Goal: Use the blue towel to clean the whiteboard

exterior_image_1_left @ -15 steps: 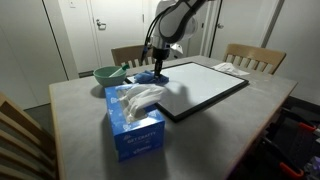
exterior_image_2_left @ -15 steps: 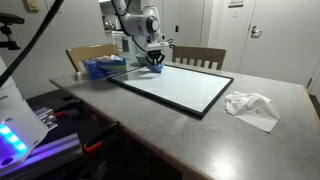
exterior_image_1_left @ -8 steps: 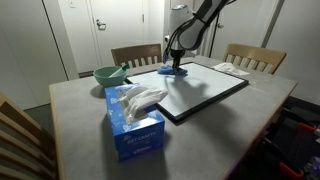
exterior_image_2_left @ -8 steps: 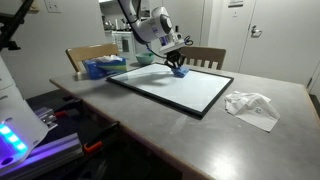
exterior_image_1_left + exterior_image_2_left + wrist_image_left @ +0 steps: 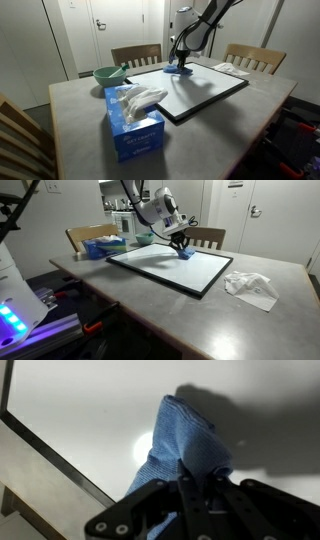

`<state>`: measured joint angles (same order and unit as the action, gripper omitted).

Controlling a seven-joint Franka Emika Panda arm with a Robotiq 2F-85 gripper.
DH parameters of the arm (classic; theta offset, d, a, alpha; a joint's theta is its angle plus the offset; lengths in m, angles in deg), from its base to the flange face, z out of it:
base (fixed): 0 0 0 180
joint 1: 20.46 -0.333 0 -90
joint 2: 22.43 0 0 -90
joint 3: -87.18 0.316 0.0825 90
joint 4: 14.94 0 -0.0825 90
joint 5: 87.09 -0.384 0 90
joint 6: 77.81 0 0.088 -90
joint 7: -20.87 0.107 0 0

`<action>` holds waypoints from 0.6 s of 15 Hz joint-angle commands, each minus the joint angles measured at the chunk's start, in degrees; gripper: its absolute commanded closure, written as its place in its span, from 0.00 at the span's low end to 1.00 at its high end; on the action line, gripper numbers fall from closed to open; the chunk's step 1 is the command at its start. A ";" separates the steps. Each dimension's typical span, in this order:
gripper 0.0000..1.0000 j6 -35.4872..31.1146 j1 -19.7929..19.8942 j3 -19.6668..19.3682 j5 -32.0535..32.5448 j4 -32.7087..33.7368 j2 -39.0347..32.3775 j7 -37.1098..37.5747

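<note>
We see the robot's black gripper [image 5: 181, 60] lowered onto the large flat white whiteboard with a thin black frame [image 5: 205, 92], which lies on the grey surface [image 5: 80, 110]. The jaws are closed narrowly on the small, soft medium-blue towel [image 5: 185, 440], which bunches up between them at the centre of the wrist view. In both exterior views the towel [image 5: 187, 252] touches the board near its upper edge, just above the middle of the frame.

We judge the wiping to be under way: the towel is picked up and on the board, and most of the board's area lies below it in the frame. We cannot make out any marks on the board, so we cannot tell how much is cleaned.

We count:
- one blue towel
- one whiteboard
- one gripper
- one blue cardboard box with white contents [image 5: 133, 128], lower centre
- one green bowl [image 5: 108, 74], upper left
- one crumpled white cloth [image 5: 252, 286], right
- two wooden chairs [image 5: 135, 54] along the top, plus part of a third at lower left
</note>
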<state>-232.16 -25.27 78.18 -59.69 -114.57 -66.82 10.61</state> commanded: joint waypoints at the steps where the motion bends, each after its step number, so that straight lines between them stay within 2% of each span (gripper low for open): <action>1: 0.97 -1.90 3.41 8.80 -5.38 -0.93 -2.90 -5.32; 6: 0.97 -0.27 8.28 18.59 -13.54 -0.05 -3.56 -15.02; 9: 0.97 0.79 10.26 20.84 -16.95 0.17 -4.00 -18.20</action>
<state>-231.87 -17.60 95.78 -73.13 -114.49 -66.46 -3.74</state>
